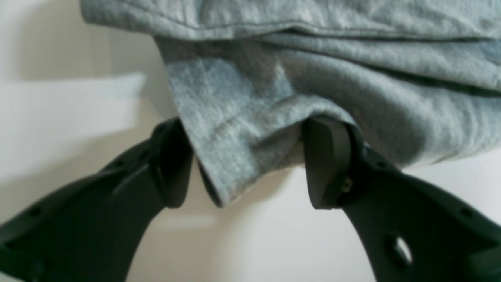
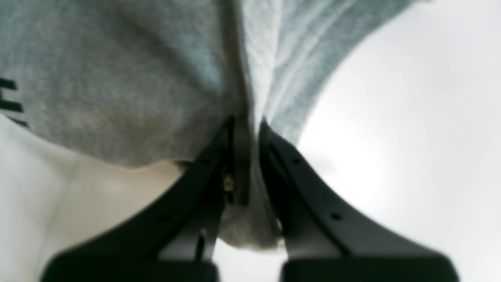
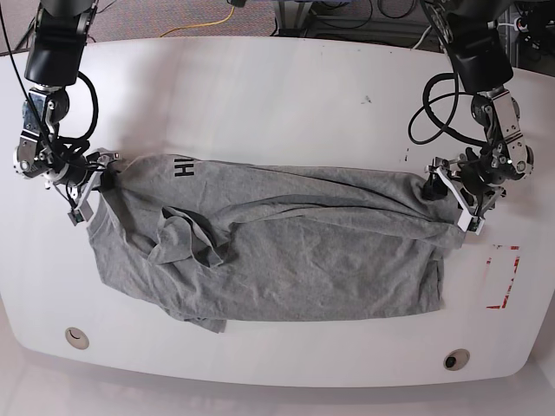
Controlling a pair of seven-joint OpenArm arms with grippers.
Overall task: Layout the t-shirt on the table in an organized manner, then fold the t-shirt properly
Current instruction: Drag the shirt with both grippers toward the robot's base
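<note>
The grey t-shirt lies wrinkled across the white table, stretched between both arms, with part of its black lettering showing near the left end. A flap is bunched and folded over on its left half. My right gripper is shut on a fold of the t-shirt; in the base view this gripper sits at the shirt's left end. My left gripper stands open at the shirt's right end. A hanging edge of the t-shirt dips between its fingers and drapes over one fingertip.
A red rectangular outline marks the table right of the shirt. Two round holes sit near the front edge. Cables loop from the arm at the right, and the table's curved edges lie close to both arms.
</note>
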